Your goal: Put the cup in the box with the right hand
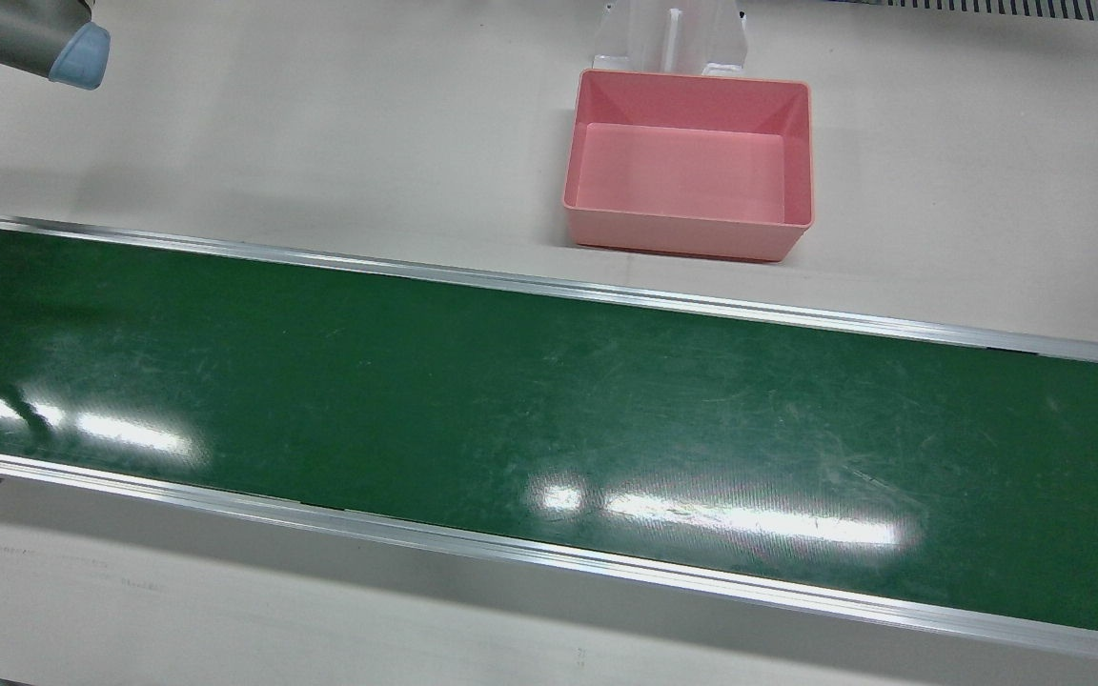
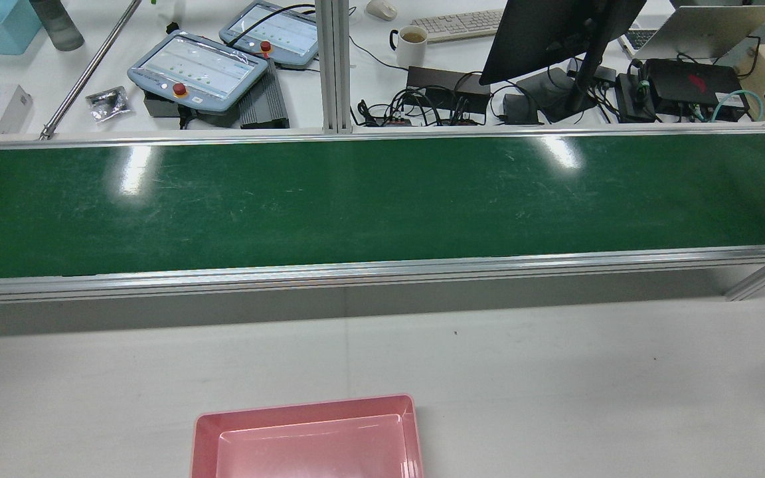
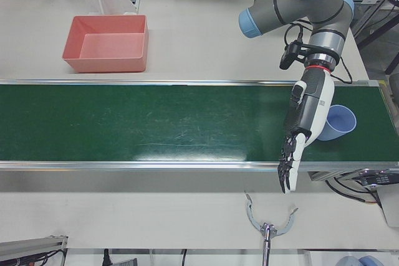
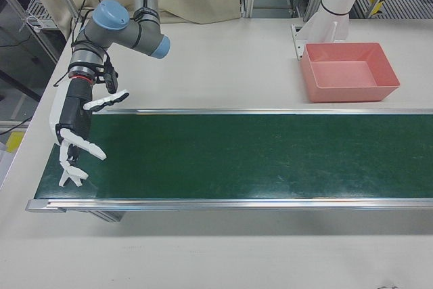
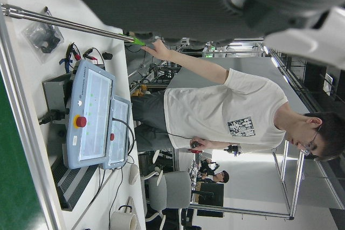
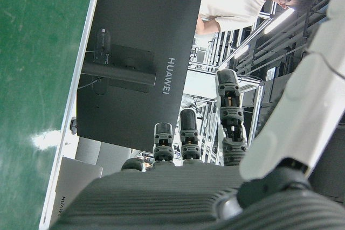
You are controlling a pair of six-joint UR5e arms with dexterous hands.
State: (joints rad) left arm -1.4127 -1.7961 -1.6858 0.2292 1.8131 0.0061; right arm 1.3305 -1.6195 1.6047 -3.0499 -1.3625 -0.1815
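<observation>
The right hand (image 4: 76,133) hangs over its end of the green belt (image 4: 237,157), fingers spread and holding nothing. The left hand (image 3: 305,126) hangs over the opposite end, fingers straight and also holding nothing. The blue cup (image 3: 336,123) stands on the belt just beside that left hand, well apart from the right hand. The pink box (image 4: 350,71) stands empty on the table beyond the belt.

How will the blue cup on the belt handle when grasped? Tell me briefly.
The blue cup looks like thin plastic, so it is probably light and may flex if squeezed hard. Its smooth round wall could slip between fingers, or roll on the green belt if knocked over. The left hand hides part of it, but I can see that it stands upright.
</observation>
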